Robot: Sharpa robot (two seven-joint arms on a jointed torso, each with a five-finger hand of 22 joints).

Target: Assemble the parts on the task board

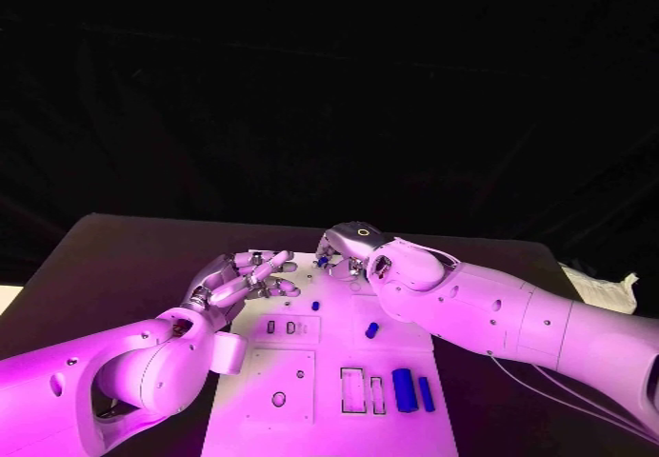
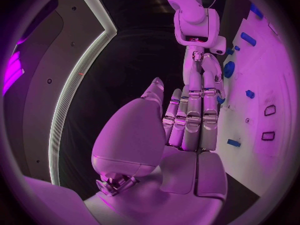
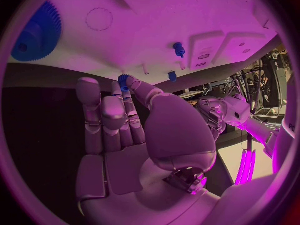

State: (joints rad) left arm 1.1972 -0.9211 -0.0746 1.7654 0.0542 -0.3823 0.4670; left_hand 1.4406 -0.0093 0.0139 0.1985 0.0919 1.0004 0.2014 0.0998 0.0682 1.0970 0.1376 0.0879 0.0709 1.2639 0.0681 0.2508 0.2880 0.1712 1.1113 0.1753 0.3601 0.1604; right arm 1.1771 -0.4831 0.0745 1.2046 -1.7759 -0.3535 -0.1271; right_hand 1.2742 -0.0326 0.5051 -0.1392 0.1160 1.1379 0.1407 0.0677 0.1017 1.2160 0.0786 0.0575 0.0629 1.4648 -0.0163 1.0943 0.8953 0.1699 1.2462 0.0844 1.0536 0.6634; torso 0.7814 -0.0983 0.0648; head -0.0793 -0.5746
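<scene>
The white task board [image 1: 329,419] lies in the middle of the black table. My right hand [image 1: 351,249] hovers over the board's far end and pinches a small blue gear [image 3: 123,79] between thumb and a finger; the same gear [image 1: 323,259] shows just under its fingertips. My left hand [image 1: 248,278] lies stretched flat over the board's far left corner, holding nothing, its fingertips [image 2: 203,92] close to the right hand [image 2: 201,60]. A large blue gear [image 3: 34,32] sits on the board under the right wrist.
Loose blue parts lie on the board: a short peg [image 1: 370,329], a tiny piece [image 1: 314,306], two long bars [image 1: 404,388] at the near right beside empty slots [image 1: 353,388]. A blue peg [image 3: 179,49] stands in the board. The dark table [image 1: 124,276] surrounds it.
</scene>
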